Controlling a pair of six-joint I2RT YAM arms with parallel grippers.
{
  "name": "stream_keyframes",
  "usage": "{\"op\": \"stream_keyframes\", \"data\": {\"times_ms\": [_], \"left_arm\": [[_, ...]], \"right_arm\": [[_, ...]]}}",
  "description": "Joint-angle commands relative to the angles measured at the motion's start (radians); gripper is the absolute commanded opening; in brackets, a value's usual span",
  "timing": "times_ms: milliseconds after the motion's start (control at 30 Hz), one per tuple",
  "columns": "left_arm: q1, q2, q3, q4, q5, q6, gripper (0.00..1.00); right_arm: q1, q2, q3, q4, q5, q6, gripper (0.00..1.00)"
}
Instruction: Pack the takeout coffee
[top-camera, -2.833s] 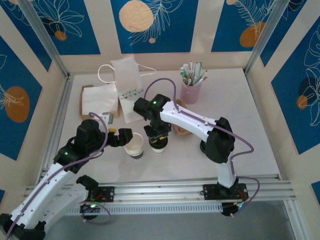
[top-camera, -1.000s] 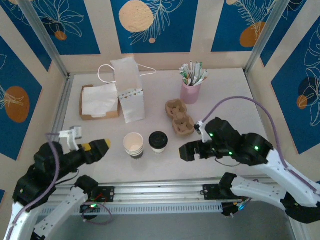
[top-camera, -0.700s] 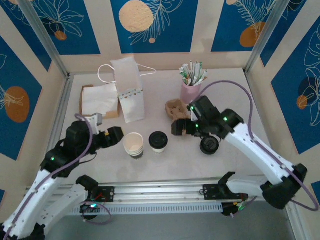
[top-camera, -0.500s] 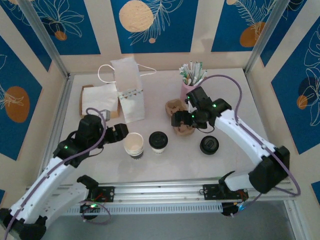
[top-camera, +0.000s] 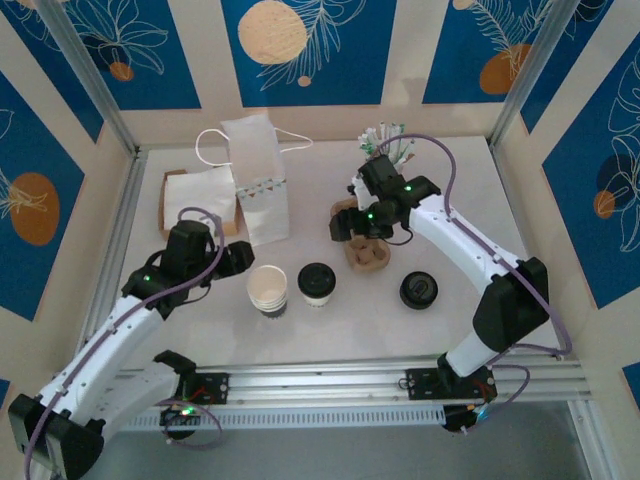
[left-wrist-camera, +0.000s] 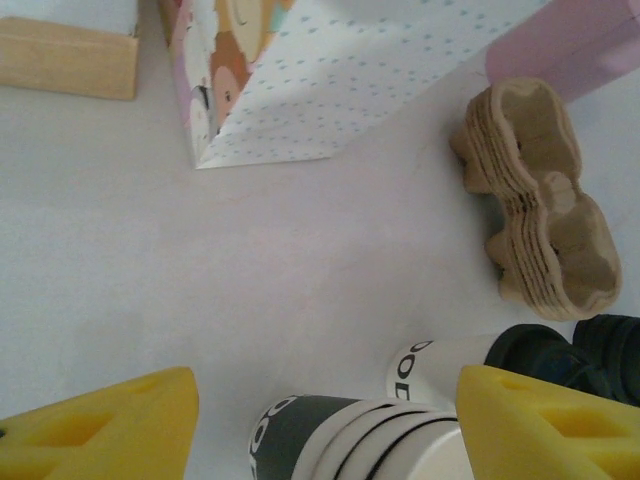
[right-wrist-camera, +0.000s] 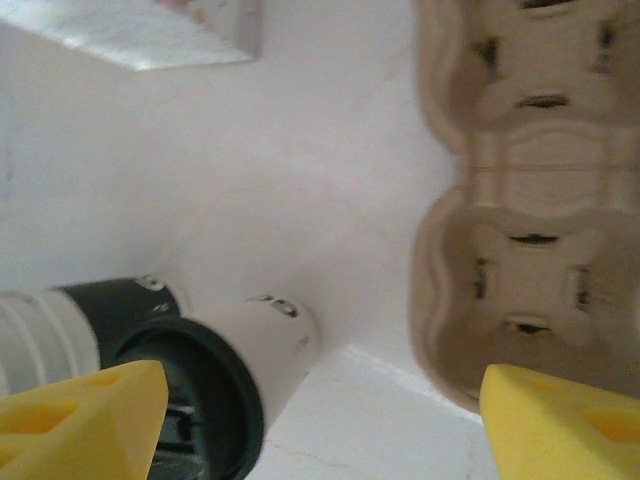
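A: Two hands, then. What are they up to?
B: Both of mine are spread, fingers wide, with nothing in them. My left gripper (top-camera: 238, 262) hangs just left of the stack of lidless cups (top-camera: 267, 290). My right gripper (top-camera: 345, 228) hovers at the left side of the pulp cup carrier (top-camera: 368, 248).
A: And the takeout coffee (top-camera: 316, 283)?
B: Upright on the table (top-camera: 330, 335), black lid on, just right of the stack and in front of the carrier, clear of both hands.
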Motion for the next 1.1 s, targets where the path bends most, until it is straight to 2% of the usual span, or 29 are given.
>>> {"op": "stream_keyframes", "data": {"times_ms": [0,100,367,600,700,967,1067], "left_arm": [[0.036,-0.032,-0.019,-0.005,0.068,0.012,0.69],[0.039,-0.046,-0.013,-0.036,0.116,0.019,0.72],[0.038,-0.089,0.017,-0.225,0.092,0.041,0.75],[0.038,-0.088,0.023,-0.205,0.086,0.043,0.76],[0.039,-0.089,0.027,-0.198,0.080,0.046,0.76],[0.038,-0.095,0.028,-0.194,0.074,0.050,0.77],[0.039,-0.098,0.022,-0.188,0.077,0.048,0.76]], "right_arm": [[0.055,-0.007,0.044,-0.024,-0.114,-0.040,0.82],[0.095,-0.008,0.059,-0.039,-0.114,-0.032,0.81],[0.087,0.009,0.062,-0.052,-0.105,-0.005,0.77],[0.076,0.104,0.134,-0.066,-0.106,-0.021,0.75],[0.082,0.175,0.165,-0.083,-0.159,-0.016,0.68],[0.116,0.321,0.276,-0.178,-0.157,-0.017,0.54],[0.132,0.360,0.291,-0.198,-0.164,-0.023,0.53]]}}
